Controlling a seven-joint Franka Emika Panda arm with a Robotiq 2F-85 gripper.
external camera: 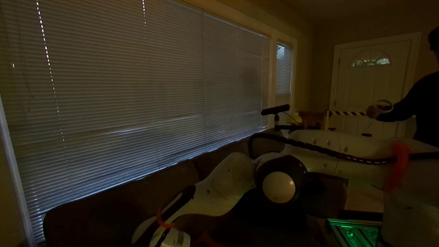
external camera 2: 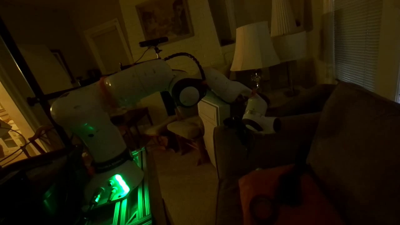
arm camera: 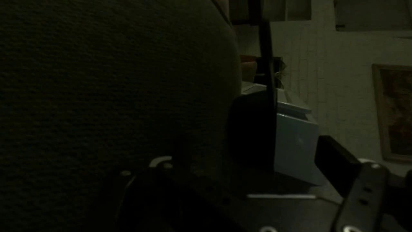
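Note:
In the wrist view my gripper stands open, its fingers wide apart. The right finger shows plainly; the left one is nearly lost in the dark. Between them, farther out, is a black shape with a thin, strip-like part rising from it; what it is I cannot tell. A gap separates it from the right finger. Brown sofa fabric fills the left of that view, close to the left finger. In an exterior view the gripper is a dark form beside the sofa arm.
A white cabinet stands behind the sofa arm, near a table lamp. On the seat lies an orange cloth or cushion with a dark ring-shaped thing. Blinds cover the window; a person stands near the door.

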